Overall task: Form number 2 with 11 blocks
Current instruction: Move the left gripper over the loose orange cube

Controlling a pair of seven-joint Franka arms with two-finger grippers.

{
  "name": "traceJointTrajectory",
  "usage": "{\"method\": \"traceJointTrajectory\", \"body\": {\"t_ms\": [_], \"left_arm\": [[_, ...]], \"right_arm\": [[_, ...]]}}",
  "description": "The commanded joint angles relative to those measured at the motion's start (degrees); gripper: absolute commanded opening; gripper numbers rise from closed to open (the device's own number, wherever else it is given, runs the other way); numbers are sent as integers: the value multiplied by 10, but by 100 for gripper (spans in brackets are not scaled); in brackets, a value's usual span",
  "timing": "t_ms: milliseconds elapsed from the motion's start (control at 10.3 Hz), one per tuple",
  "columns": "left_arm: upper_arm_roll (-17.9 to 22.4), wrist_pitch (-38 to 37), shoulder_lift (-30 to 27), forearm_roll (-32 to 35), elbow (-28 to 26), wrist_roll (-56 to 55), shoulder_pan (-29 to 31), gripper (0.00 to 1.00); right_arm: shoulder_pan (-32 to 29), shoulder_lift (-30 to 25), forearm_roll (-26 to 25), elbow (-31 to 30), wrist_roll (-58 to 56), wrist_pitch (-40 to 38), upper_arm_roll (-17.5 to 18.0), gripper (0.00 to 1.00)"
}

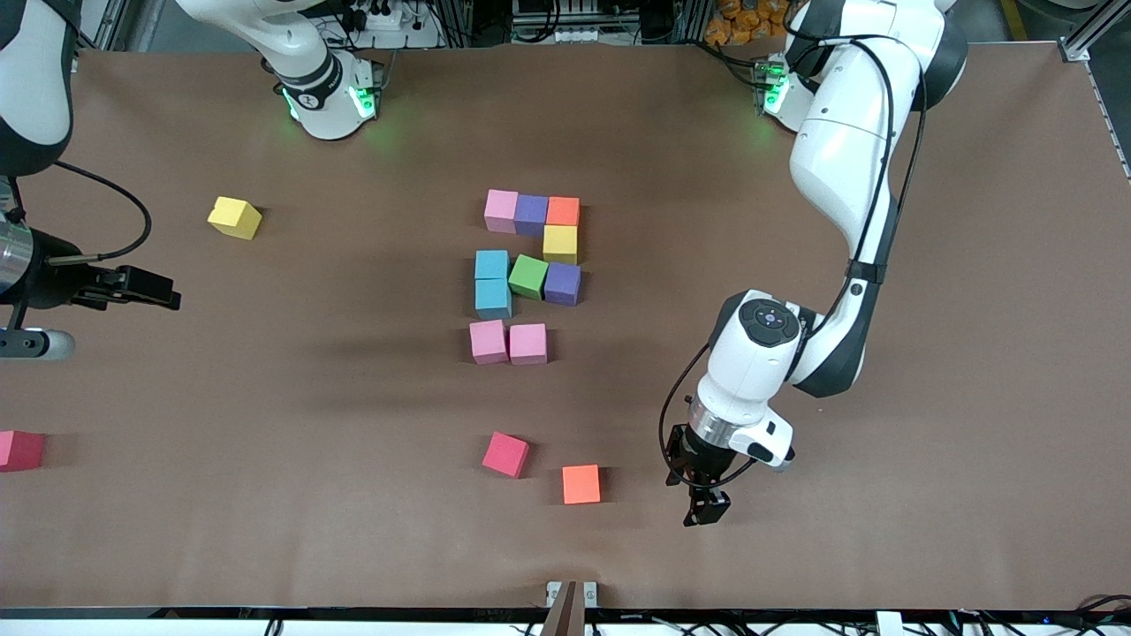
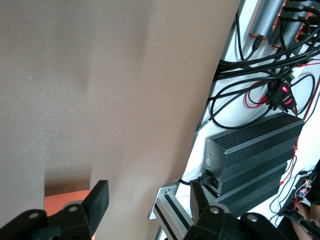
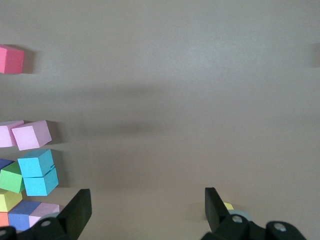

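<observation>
Ten blocks sit together mid-table: pink (image 1: 501,210), purple (image 1: 531,215) and orange (image 1: 563,211) in a row, then yellow (image 1: 560,244), blue (image 1: 492,265), green (image 1: 528,276), purple (image 1: 563,283), blue (image 1: 493,299) and two pink (image 1: 489,342) (image 1: 527,344). A loose red block (image 1: 505,454) and a loose orange block (image 1: 580,484) (image 2: 67,202) lie nearer the camera. My left gripper (image 1: 707,508) (image 2: 149,195) is open and empty, over the table beside the loose orange block. My right gripper (image 1: 146,291) (image 3: 147,200) waits open over the right arm's end of the table.
A loose yellow block (image 1: 235,217) lies toward the right arm's end. Another red block (image 1: 19,450) sits at that end's edge. The table's near edge, with a metal rail (image 2: 170,212) and a black box (image 2: 250,160) past it, is close to my left gripper.
</observation>
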Motion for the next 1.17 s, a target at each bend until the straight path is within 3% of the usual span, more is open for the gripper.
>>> {"method": "traceJointTrajectory", "body": {"t_ms": [0, 195, 390, 780, 1073], "left_arm": [[13, 38, 10, 3, -5, -9, -1, 74], [15, 36, 7, 3, -10, -35, -13, 74], [20, -33, -10, 7, -27, -57, -24, 74], [16, -68, -12, 6, -27, -58, -39, 74], [-17, -155, -13, 8, -27, -56, -42, 74]], "right_arm": [[-7, 7, 8, 14, 1, -6, 5, 100], [-9, 7, 8, 14, 1, -6, 5, 100], [-8, 7, 8, 14, 1, -6, 5, 100], [-9, 7, 8, 14, 1, -6, 5, 100], [-7, 6, 8, 14, 1, -6, 5, 100]]}}
